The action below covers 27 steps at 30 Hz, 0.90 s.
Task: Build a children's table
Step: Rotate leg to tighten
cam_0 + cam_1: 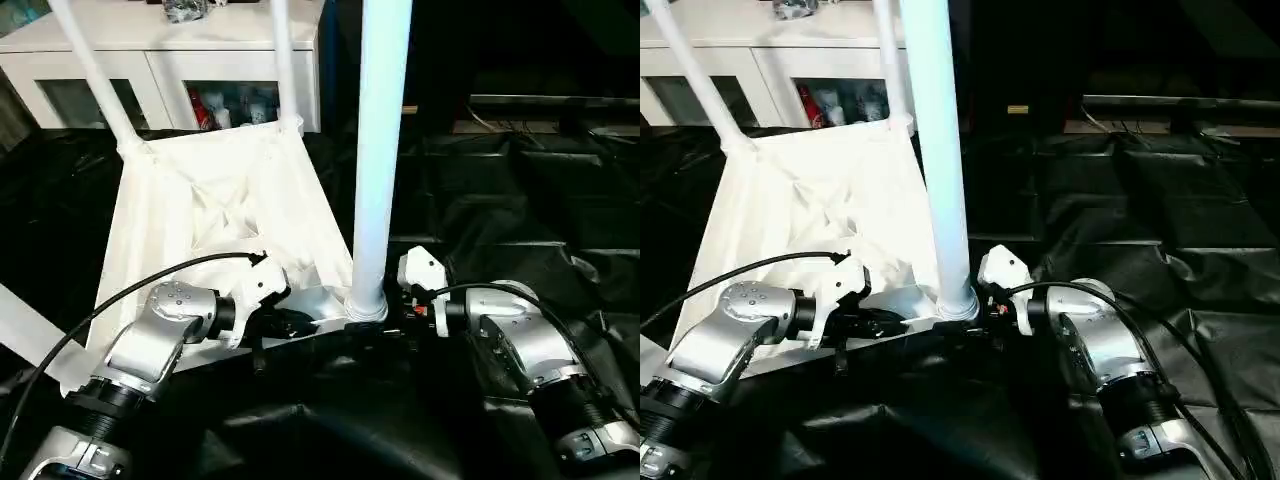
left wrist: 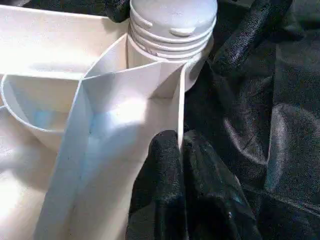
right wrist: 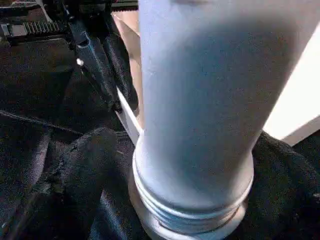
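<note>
Children's table: the all-white plastic children's table (image 1: 215,215) lies upside down on a black crinkled sheet (image 1: 520,215), its ribbed underside facing up, filling the scene from centre toward 10 o'clock in the head views.
Near leg: a long white cylindrical tube leg (image 1: 378,150) stands upright in the round corner socket (image 1: 366,305) at the tabletop's nearest corner, just below centre; its threaded end (image 3: 192,212) shows above the socket rim in the right wrist view.
Far legs: two more white tube legs (image 1: 95,70) (image 1: 282,60) rise from the far corners toward 11 and 12 o'clock.
Fourth leg: another white tube (image 1: 25,325) slants out at 9 o'clock; its seating is not visible.
Left gripper: the left gripper (image 2: 181,150) is clenched on the thin white edge wall of the tabletop (image 2: 177,107), at 9 o'clock of the near socket, one black finger on each side of the wall.
Right gripper: the right gripper (image 3: 192,165) is spread wide around the base of the near leg from 3 o'clock; one black finger (image 3: 82,165) stands just beside the tube, and contact cannot be told.
Background: a white cabinet with glass doors (image 1: 165,70) stands at 11 o'clock behind the table.
</note>
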Motion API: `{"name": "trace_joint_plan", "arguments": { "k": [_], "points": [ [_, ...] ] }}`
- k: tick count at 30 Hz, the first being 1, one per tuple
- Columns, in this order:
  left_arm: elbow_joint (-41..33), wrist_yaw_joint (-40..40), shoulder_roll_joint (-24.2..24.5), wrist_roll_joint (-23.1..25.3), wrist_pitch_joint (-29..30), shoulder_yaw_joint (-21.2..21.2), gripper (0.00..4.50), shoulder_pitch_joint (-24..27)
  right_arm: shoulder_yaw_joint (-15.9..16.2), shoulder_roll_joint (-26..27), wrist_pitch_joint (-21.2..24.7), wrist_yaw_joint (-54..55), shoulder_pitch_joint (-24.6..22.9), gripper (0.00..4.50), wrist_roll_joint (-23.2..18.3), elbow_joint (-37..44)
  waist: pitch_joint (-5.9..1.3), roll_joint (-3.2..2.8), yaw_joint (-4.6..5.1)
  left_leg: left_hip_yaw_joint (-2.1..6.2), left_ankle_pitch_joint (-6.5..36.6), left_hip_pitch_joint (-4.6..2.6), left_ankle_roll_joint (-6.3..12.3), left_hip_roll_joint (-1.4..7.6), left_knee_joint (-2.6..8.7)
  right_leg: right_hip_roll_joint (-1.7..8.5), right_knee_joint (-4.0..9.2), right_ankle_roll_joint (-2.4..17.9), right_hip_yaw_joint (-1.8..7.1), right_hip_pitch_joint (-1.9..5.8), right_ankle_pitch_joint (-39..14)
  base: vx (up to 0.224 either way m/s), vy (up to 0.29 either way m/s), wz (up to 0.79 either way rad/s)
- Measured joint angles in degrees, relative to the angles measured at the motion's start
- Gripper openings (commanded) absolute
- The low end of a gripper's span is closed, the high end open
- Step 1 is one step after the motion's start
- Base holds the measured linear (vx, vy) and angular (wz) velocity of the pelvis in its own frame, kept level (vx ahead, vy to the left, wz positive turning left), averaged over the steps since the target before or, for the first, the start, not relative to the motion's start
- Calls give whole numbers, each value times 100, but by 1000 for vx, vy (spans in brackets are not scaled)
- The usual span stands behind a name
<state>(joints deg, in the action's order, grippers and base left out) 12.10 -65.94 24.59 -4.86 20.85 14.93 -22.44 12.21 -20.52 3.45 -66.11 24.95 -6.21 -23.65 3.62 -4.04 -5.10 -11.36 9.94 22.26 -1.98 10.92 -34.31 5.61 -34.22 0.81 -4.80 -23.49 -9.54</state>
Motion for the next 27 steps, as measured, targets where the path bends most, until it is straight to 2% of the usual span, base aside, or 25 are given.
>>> {"name": "trace_joint_plan", "arguments": {
  "k": [5,13,20,24,27],
  "points": [
    [16,6,-20,1,-13,1,0,0,-46,22,-38,-2,36,346,-9,-106,0,2,-4,0,0,0,1,0,-2,-23,-16,-1,47,-1,0,0,0,0],
    [27,11,-29,1,-52,3,0,0,-68,88,-114,10,51,287,-19,-201,1,2,-9,-3,-1,0,1,-5,-11,-27,-23,-2,68,-3,-1,0,0,0],
    [12,137,-35,6,-23,2,0,22,-120,196,-118,175,1,277,-20,-238,0,5,-1,-4,-1,-4,2,-6,-15,-29,-33,-3,74,-3,-1,0,0,0],
    [-269,758,-308,128,296,-73,0,190,-297,498,-109,984,-225,275,48,-179,-6,8,28,-7,0,-21,1,-7,-18,-30,-44,-6,83,2,-3,0,0,0],
    [-813,1782,-973,401,917,-221,0,565,-531,1020,-116,2339,-548,275,312,-11,-60,28,162,-9,1,-43,-1,-8,-14,-31,-34,-28,87,18,-17,0,0,0]
  ]
}}
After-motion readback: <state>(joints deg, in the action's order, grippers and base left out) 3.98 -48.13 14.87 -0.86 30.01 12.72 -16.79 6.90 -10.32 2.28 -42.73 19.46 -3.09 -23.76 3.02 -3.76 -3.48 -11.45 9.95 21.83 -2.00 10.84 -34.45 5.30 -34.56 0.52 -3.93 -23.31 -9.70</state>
